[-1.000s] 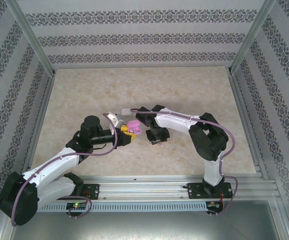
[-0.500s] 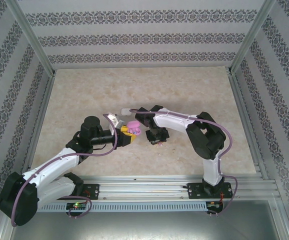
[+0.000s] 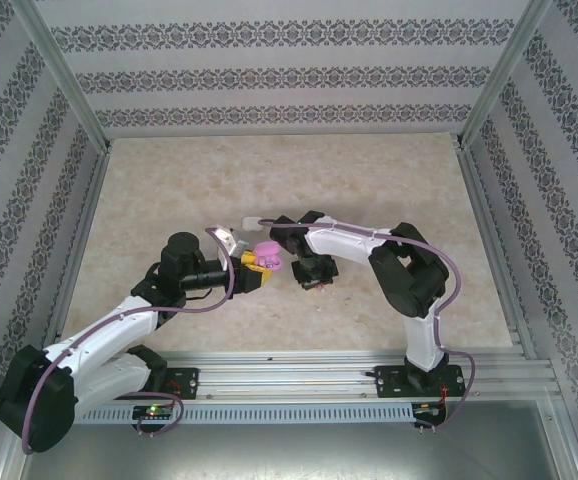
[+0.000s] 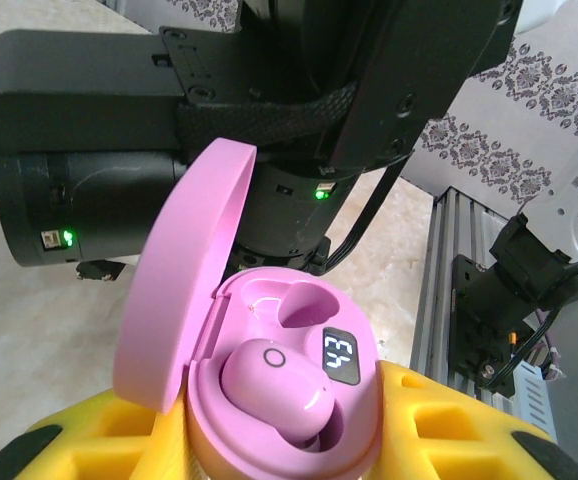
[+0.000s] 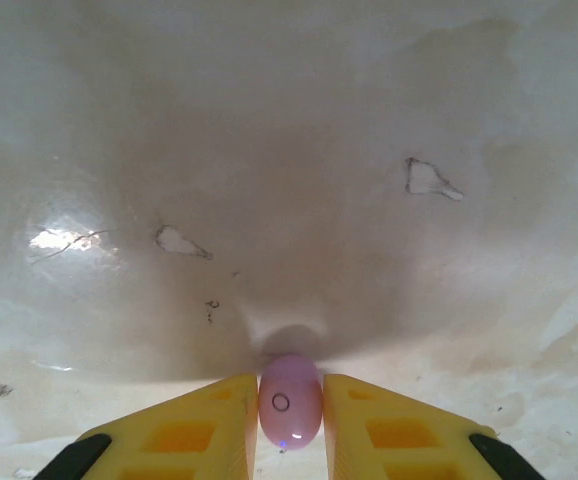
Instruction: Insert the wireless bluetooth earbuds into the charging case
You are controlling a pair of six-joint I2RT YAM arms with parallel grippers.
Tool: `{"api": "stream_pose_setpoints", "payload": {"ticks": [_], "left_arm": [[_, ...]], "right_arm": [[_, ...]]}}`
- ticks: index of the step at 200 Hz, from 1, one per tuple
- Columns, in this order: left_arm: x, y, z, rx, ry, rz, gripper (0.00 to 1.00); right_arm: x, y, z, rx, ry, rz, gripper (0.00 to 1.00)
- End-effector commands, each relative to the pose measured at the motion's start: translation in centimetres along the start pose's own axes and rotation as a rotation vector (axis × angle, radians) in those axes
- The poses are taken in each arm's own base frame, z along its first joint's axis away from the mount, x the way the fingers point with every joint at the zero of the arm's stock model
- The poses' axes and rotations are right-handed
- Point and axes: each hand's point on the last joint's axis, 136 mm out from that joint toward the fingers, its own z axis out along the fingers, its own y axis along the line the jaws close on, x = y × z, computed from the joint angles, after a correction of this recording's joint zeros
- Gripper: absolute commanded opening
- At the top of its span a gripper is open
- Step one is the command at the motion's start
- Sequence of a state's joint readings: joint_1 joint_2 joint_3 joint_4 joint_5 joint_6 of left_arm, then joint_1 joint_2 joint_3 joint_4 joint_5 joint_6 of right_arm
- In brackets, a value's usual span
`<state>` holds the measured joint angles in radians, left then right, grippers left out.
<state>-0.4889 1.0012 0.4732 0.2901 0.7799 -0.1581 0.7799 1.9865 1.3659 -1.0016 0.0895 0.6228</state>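
Note:
My left gripper (image 4: pixel 289 455) is shut on the pale purple charging case (image 4: pixel 369 415), yellow fingers (image 4: pixel 459 430) on either side. The case's lid (image 4: pixel 184 290) stands open. One purple earbud (image 4: pixel 269 385) sits in the near slot; the far slot (image 4: pixel 294 305) is empty. From above, the case (image 3: pixel 267 256) is at mid-table in the left gripper (image 3: pixel 257 268). My right gripper (image 5: pixel 290 412) is shut on a second purple earbud (image 5: pixel 290 400), close above the table. From above, the right gripper (image 3: pixel 314 283) points down just right of the case.
A small white object (image 3: pixel 252 221) lies on the marble table (image 3: pixel 369 180) just behind the two grippers. The right arm's black body (image 4: pixel 269 110) looms right behind the open case. Metal rails (image 3: pixel 299 372) run along the near edge and patterned walls enclose the other sides.
The right gripper's fingers have closed a little further, and the right arm has shifted slightly left. The left arm and case have stayed put.

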Motion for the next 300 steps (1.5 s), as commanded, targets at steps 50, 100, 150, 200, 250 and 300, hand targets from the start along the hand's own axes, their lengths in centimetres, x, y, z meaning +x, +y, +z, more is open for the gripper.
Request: {"api": "stream_pose_setpoints", "payload": {"ticks": [50,100,150,200,250,300], "left_arm": [[0.0,0.1,-0.4,-0.011,-0.006,0.017,0.07],[-0.2,0.1,-0.4,-0.013,-0.01,0.022,0.07],[-1.3,-0.4,-0.4,0.011,-0.034,0.038,0.07],[-2.5,-1.2,-0.5,0.051,-0.071,0.063,0.07],[-3.7,-2.1,-0.2,0.105,-0.083,0.063,0.07],[-4.4,-3.1,0.5,0.172,-0.079,0.047,0.07]], "right_arm": [[0.3,-0.3,1.1,0.038,0.02,-0.008,0.24],[0.2,-0.8,0.0,0.038,-0.004,-0.01,0.19],[-0.5,-2.4,-6.2,-0.121,-0.147,0.062,0.14],[-0.4,-2.5,-16.5,-0.418,-0.461,0.056,0.1],[2.3,0.1,-24.7,-0.751,-0.693,-0.063,0.07],[4.2,3.5,-26.4,-0.859,-0.682,-0.232,0.08]]}}
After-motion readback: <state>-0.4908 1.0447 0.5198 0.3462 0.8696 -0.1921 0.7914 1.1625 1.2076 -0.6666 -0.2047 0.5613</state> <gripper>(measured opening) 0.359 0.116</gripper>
